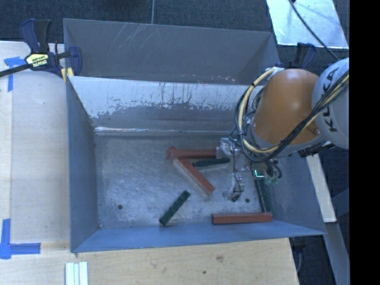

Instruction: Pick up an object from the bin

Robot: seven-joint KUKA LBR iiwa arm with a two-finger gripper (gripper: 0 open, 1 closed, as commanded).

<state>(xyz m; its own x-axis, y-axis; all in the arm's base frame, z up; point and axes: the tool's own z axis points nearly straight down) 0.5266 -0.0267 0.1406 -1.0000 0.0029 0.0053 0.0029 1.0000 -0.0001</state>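
My gripper [236, 193] hangs low over the bin floor at the right, below the orange wrist cover. Just left of it a pinkish-red bar [194, 176] lies diagonally, its lower end close to the gripper. A short dark green bar [211, 163] lies above that, pointing toward the gripper, next to a reddish-brown bar [192, 154]. To the right of the gripper, another dark green bar [262, 196] rests along the bin's right wall. Nothing shows held in the gripper.
A red-brown bar [241, 218] lies along the front wall, below the gripper. A dark green bar [174, 208] lies diagonally at the front middle. The left third of the bin floor is bare metal. The arm and its cables cover the right rear corner.
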